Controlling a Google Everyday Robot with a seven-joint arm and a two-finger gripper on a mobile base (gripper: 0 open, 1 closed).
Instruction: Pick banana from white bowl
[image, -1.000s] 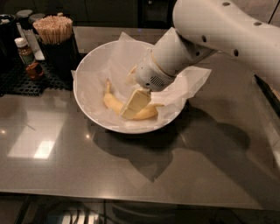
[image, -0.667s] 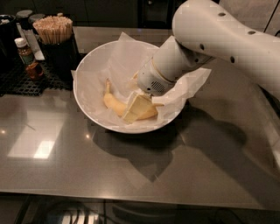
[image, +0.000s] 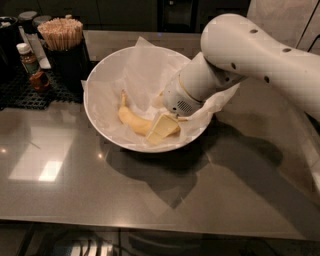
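Inside the white bowl (image: 94, 82), on a lining of crinkled white paper (image: 145, 70), lies the banana (image: 131, 119), the only food visible in it. The paper's corners stick out over the rim at the back and at the right. The banana rests on the near left part of the bowl's floor, its short stem pointing toward the back and its body curving forward and to the right.

Behind the bowl at the left, a dark cup (image: 70, 62) holds a bundle of thin wooden sticks (image: 61, 32). Beside the cup, a small white-capped bottle of brown sauce (image: 30, 62) stands on a black mat (image: 25, 92).

The bowl sits toward the back of a glossy grey counter (image: 150, 200), near the cup but not visibly touching it. A broad stretch of counter lies between the bowl and the front edge, and more spreads to the left and right. The white arm (image: 260, 55) crosses from the upper right, over the bowl's right rim and the paper corner there.

The gripper (image: 161, 131) is down in the bowl at the near right, its pale yellow tip covering the banana's right end. The stem and most of the fruit show to its left. It is spread, not clamped on the fruit.
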